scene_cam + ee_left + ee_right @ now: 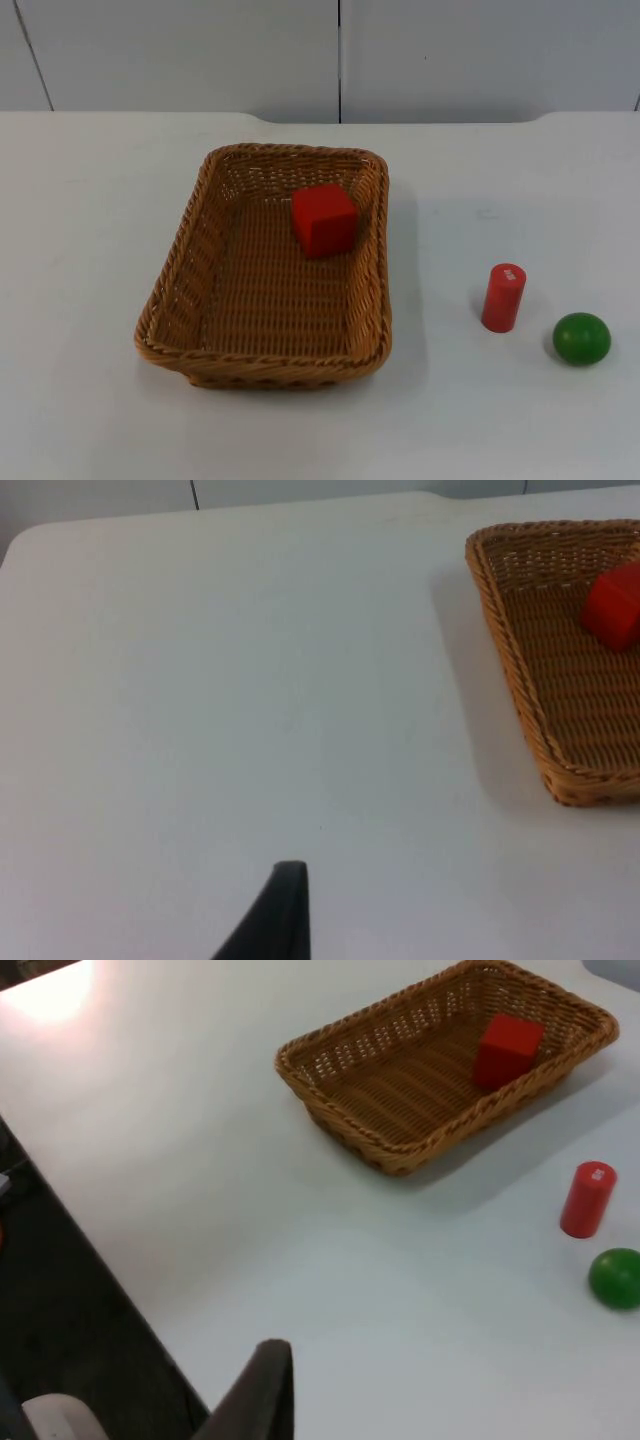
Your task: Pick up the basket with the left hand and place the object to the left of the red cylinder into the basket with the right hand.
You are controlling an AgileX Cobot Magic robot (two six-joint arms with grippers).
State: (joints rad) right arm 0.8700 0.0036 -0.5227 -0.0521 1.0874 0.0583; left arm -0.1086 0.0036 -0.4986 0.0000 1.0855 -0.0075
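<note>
Wicker basket (180, 290) runs lengthwise toward the wall, red cube (324, 219) inside.

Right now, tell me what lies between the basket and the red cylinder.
Nothing: in the top view, only bare white table separates the basket from the red cylinder.

Lab-like test bench: bare white table (100, 420), grey partition wall (180, 50).

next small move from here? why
Probably none on the objects: let both arms wait clear of the table. The red cube already lies inside the basket, which rests on the white table. The red cylinder stands upright with the green ball to its right. The basket with the cube sits on the table left of the cylinder.
</note>
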